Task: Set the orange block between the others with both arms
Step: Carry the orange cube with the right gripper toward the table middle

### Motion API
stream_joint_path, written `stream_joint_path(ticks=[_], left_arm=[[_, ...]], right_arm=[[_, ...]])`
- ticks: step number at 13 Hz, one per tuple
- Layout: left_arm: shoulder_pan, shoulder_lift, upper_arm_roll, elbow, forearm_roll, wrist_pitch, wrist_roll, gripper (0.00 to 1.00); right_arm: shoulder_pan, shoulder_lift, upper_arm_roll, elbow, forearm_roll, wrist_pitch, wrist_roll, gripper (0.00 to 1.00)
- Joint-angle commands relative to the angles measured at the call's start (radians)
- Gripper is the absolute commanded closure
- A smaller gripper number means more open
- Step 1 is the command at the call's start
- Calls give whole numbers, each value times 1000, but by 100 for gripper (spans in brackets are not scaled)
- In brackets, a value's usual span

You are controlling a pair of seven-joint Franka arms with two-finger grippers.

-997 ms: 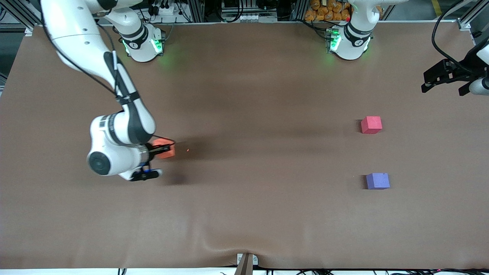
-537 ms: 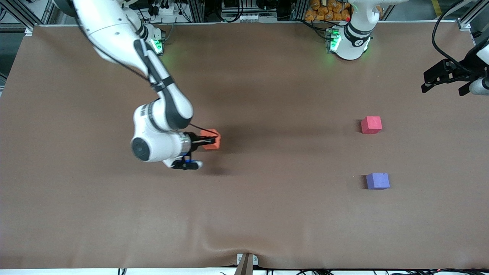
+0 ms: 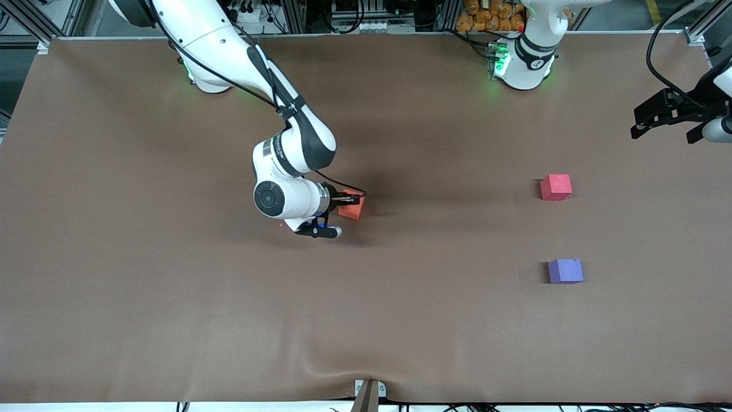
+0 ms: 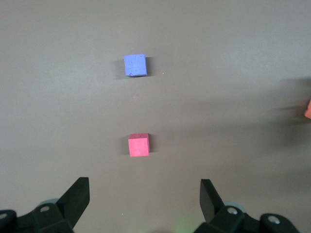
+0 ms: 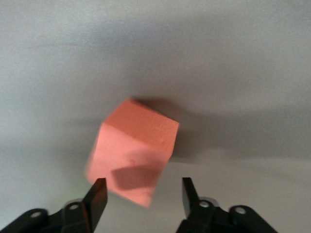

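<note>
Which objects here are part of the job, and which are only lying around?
Part of the job: orange block at the right gripper; pinkish-red cube; purple-blue cube; open left gripper, waiting.
Lying around: brown table cover.

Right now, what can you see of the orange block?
The orange block is a small matte cube that looks like foam, with plain faces. It is at the tip of the right gripper, over the middle of the brown table. In the right wrist view it is tilted and blurred just off the open fingers; whether they touch it, or whether it rests on the table, I cannot tell.
</note>
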Motion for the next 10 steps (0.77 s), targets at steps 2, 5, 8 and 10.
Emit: stream_joint_path(ticks=[2, 5, 8, 10], left_arm=[[6, 1, -3, 7, -11, -1, 4, 0], [6, 1, -3, 7, -11, -1, 4, 0], [6, 1, -3, 7, -11, -1, 4, 0], [6, 1, -3, 7, -11, -1, 4, 0]], right_arm=[[0, 4, -8, 2, 24, 2, -10, 0], [-26, -6, -8, 28, 12, -7, -13, 0], [-75, -33, -10, 32, -20, -38, -11, 0], [-119, -85, -8, 33, -115, -111, -8, 0]])
